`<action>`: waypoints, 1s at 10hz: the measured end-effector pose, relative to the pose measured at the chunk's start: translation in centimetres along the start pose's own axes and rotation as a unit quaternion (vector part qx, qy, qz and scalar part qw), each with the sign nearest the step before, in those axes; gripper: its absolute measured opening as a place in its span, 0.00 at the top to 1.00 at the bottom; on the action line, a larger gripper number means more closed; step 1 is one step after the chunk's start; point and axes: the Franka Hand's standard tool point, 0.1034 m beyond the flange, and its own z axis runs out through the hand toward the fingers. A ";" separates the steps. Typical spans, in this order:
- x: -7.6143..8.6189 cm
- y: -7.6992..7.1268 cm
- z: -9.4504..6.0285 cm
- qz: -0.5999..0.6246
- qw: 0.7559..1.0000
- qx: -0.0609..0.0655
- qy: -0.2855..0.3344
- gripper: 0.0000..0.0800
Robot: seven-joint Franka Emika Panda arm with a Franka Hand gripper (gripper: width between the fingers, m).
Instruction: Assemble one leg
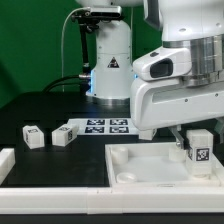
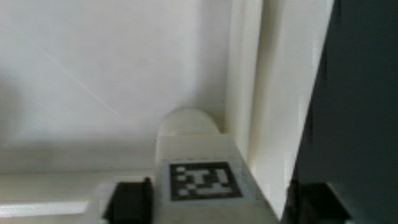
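Note:
My gripper [image 1: 198, 141] is closing on a leg [image 1: 199, 155], a small white block with a marker tag facing the camera. The leg stands at the right corner of the large white panel [image 1: 140, 168]. In the wrist view the leg [image 2: 199, 150] stands between the two dark fingers [image 2: 130, 200], tag up, above the panel's white surface and a raised rim [image 2: 267, 90]. I cannot tell whether the leg touches the panel. Two more legs [image 1: 33, 137] [image 1: 63, 134] lie loose on the black table at the exterior view's left.
The marker board [image 1: 105, 126] lies behind the panel near the robot base [image 1: 108, 70]. A white block [image 1: 5, 160] sits at the left edge. A white bar [image 1: 60, 200] runs along the front.

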 end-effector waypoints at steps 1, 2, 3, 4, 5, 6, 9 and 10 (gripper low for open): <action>0.0 0.2 0.0 0.001 1.000 -0.001 0.000 0.63; 0.0 0.3 0.0 0.006 1.000 -0.001 0.000 0.63; 0.0 0.3 0.0 0.023 1.000 -0.001 0.000 0.63; 0.0 0.3 0.0 0.021 1.000 -0.001 0.000 0.63; 0.0 0.3 0.0 0.032 0.999 0.000 0.002 0.63; 0.0 0.2 0.0 0.136 0.991 0.006 0.016 0.63; -0.4 -0.6 0.4 0.376 0.926 0.016 0.020 0.63; -0.3 -0.8 0.4 0.426 0.904 0.017 0.020 0.63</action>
